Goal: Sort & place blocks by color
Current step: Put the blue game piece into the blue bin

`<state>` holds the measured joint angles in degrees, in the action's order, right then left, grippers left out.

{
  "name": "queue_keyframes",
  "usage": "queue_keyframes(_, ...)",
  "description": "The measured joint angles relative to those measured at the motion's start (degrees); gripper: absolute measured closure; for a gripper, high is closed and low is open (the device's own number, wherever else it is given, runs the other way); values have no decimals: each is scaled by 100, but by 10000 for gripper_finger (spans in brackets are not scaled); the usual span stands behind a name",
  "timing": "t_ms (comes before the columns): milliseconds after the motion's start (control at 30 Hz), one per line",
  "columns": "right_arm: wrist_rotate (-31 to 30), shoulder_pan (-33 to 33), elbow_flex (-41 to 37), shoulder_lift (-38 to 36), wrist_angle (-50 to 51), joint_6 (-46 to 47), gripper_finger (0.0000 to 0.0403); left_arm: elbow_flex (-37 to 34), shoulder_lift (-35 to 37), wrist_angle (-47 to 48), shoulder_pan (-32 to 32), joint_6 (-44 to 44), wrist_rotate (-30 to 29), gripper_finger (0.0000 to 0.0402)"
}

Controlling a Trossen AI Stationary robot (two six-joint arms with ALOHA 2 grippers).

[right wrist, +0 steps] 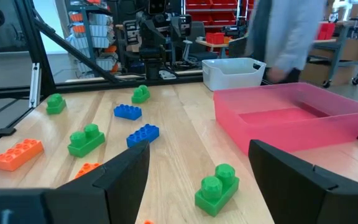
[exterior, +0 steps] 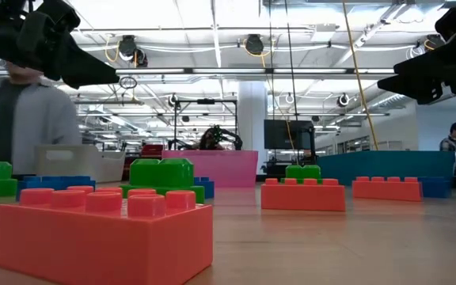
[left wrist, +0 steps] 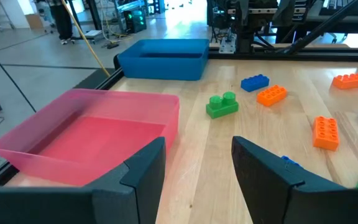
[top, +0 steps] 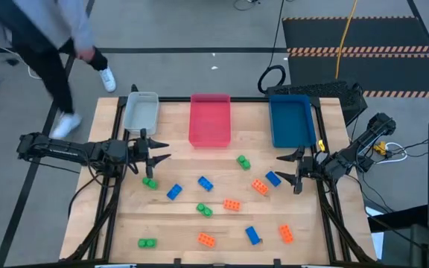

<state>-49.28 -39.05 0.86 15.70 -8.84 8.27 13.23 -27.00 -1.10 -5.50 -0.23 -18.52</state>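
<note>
Both released, holding nothing: left end effector (top: pixel 157 151) at desk (top: pixel 177 223) 9 o'clock, right end effector (top: pixel 287 167) at 3. Blocks (top: pixel 232 205) scattered between.

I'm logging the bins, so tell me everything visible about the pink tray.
The pink tray is a rectangular, translucent-looking plastic bin with low walls and nothing inside. It sits flat at the table's far edge, between the grey tray and the blue tray, touching neither. No block and no claw touches it.
</note>
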Motion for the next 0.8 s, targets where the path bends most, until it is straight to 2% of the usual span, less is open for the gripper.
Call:
queue_keyframes(300, -3, 0, 0, 0, -724, 2, 135, 0, 2, -84, 1, -8, -1, 215)
queue_keyframes(567, -11, -1, 0, 0, -1019, 9, 135, 0, 2, -483, 1, -417, -1, 215)
queue_keyframes(633, -9, 0, 0, 0, -1019, 204, 135, 0, 2, -618, 0, -519, -2, 215)
queue_keyframes(800, -1, -1, 0, 0, -1018, 1363, 135, 0, 0, -817, 0, -666, 0, 215)
